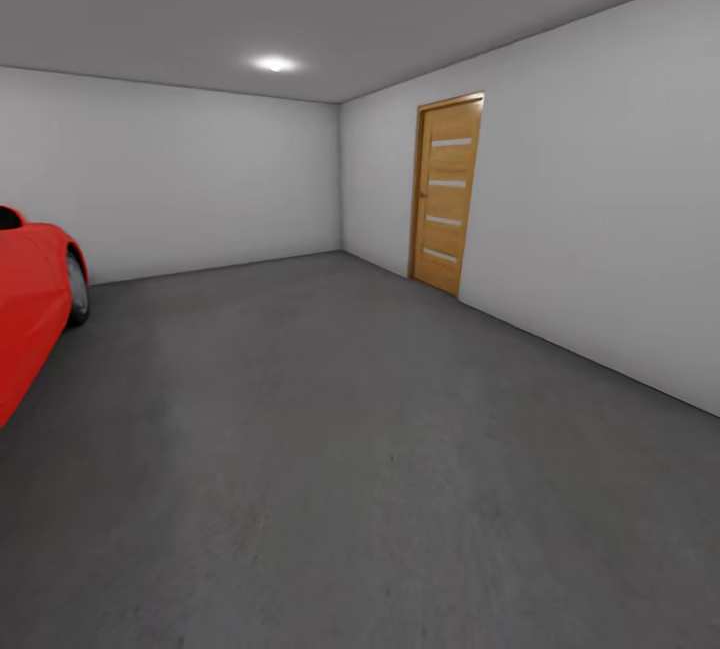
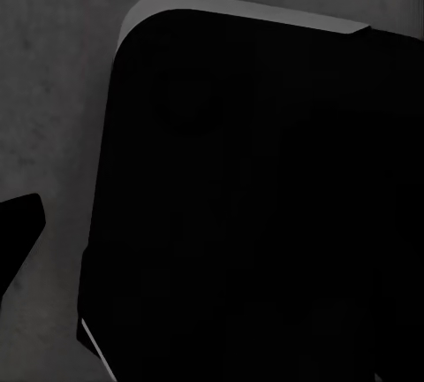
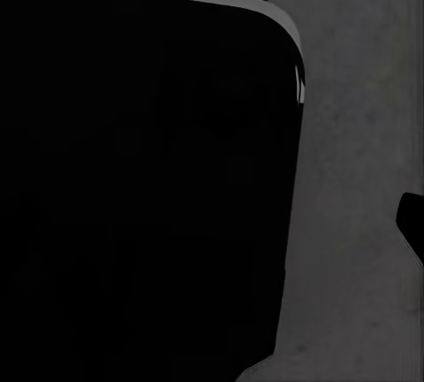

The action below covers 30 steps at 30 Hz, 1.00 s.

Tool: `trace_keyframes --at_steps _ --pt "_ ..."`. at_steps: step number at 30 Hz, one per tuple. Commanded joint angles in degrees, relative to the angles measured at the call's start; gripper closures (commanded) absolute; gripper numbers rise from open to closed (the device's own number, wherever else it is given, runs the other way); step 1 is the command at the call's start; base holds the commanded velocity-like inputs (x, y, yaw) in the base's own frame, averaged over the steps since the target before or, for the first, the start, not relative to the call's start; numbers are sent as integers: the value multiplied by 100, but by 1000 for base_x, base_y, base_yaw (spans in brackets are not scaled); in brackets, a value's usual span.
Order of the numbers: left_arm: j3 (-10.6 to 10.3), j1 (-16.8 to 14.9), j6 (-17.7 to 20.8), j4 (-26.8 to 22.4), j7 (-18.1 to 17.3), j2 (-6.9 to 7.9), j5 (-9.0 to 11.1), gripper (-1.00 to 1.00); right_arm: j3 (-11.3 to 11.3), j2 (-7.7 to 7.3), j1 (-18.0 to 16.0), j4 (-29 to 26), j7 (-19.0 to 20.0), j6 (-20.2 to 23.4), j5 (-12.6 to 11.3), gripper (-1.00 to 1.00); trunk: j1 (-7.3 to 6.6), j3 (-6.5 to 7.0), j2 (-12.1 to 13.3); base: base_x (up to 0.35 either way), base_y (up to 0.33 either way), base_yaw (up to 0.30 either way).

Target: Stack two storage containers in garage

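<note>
Head cam looked across the garage: dark grey mottled concrete floor [image 1: 350, 469] w/ plain white walls, a glossy red car [image 1: 30, 309] at abt 9 o'clock, a tan wooden door w/ four pale slots [image 1: 447, 194] on the right wall at abt 1 o'clock, and one recessed ceiling light [image 1: 273, 63] near 12.

Neither orange-red storage container showed in any pic, so where they sat couldn't be told from here.

Both wrist cams pointed down at the same grey floor [image 2: 44, 90], each mostly blocked by a big black rounded-corner body w/ a pale edge [image 2: 256, 205], [image 3: 141, 179], prob the robot's own base. A dark sliver at each frame edge may be a finger, but jaw state couldn't be told for either side.

Judgement: a transit step in the garage, w/ nothing seen carried. Next move prob calls for locating a bin, then getting a grip on it.
</note>
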Motion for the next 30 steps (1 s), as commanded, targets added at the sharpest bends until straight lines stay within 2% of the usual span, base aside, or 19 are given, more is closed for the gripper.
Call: trace_keyframes --at_steps 1,10,18,30 --pt "-1 -1 -14 -1 4 -1 35 -100 -13 0 -1 1 -2 -19 34 -100 3 -4 -2 324 0 0" --pt "-1 -1 -56 -1 4 -1 35 -100 -46 52 -1 1 -4 -28 31 -100 3 -4 -2 324 0 0" --pt "1 -1 -67 -1 4 -1 35 -100 -46 13 -1 1 -4 -28 23 -100 3 -4 -2 324 0 0" --pt "0 -1 -68 3 4 -1 35 -100 -46 36 -1 1 -4 -28 27 -100 3 -4 -2 324 0 0"
